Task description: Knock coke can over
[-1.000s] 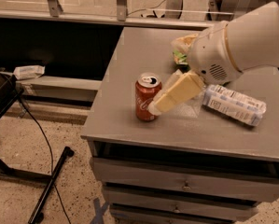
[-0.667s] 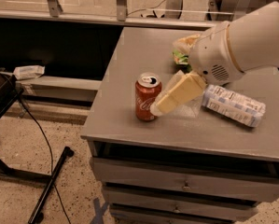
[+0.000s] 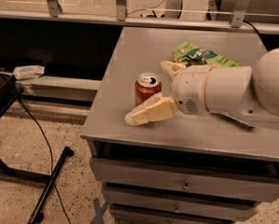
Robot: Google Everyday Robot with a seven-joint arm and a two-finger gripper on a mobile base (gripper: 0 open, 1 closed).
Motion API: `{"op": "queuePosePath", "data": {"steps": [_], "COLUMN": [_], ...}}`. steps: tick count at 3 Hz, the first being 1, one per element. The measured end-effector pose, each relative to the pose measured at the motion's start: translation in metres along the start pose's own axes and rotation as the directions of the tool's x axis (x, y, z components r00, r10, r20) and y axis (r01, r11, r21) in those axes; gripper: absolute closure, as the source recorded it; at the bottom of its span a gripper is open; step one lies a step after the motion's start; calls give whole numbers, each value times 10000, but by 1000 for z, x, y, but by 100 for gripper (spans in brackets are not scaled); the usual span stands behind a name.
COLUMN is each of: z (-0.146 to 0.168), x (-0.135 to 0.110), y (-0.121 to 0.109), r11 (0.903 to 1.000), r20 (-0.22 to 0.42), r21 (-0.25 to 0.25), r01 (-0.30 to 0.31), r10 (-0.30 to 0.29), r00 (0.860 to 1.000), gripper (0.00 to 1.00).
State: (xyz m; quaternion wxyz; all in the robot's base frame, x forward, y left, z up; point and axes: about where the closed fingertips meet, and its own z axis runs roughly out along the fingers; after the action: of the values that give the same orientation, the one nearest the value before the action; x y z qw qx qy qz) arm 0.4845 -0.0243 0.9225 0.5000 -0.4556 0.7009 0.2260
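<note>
here the coke can (image 3: 147, 85) stands upright near the front left of the grey table (image 3: 129, 45). the gripper (image 3: 147, 93) sits low over the tabletop with its jaws spread wide and gripping nothing: one finger (image 3: 150, 111) lies across the front of the can's base (whether it touches cannot be told), the other shows behind. a green snack bag (image 3: 202, 56) lies further back.

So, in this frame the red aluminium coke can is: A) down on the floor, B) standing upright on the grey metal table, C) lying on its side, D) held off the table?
B: the red aluminium coke can shows its silver top facing up, base on the grey metal table, with the gripper right at it.
</note>
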Motion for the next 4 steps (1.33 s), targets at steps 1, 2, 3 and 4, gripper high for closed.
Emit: {"op": "queuePosePath", "data": {"steps": [1,2,3,4], "z": [28,44,52,53], "x": [3,4,-2,-3], "y": [1,-10,-9,-8], "r11": [9968,9873,9859,9863], "r20": [1218,2045,2267,2276], "r21": [634,1338,1460,1454], "r01": [-489,-853,-816,-783], "r10": [409,567,469,437], "r00": [9917,9772,9728,9728], "gripper": [0,0,2,25]}}
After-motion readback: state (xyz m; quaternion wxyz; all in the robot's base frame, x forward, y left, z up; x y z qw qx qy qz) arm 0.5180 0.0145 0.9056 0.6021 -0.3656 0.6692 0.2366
